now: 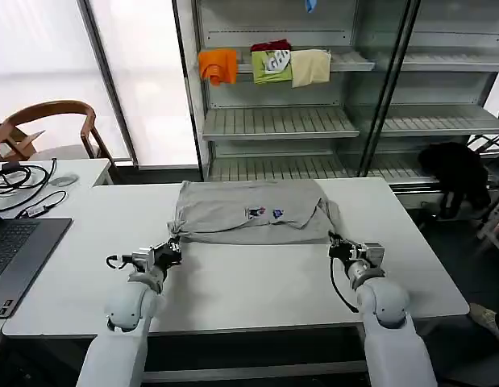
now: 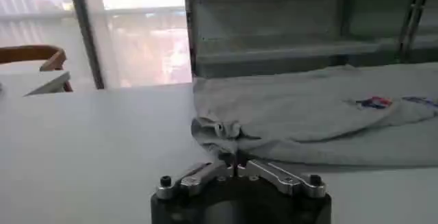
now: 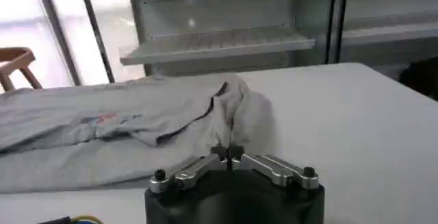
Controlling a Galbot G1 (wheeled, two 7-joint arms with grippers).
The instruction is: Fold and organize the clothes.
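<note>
Shirt: light grey shirt [image 1: 251, 211], partly folded, lies centre frame on the white table [image 1: 257, 278].
Left gripper [image 1: 173, 246]: pinched onto the shirt's lower-left corner.
Right gripper [image 1: 333, 241]: clamped onto its lower-right corner.

The shirt [image 1: 249, 211] is soft, matt grey cloth, creased at its edges. The surface [image 1: 257, 278] looks smooth, matt white. Each tool, left [image 2: 233, 165] and right [image 3: 228, 154], has brushed metal fingers on glossy black plastic.

No legible text or labels
</note>
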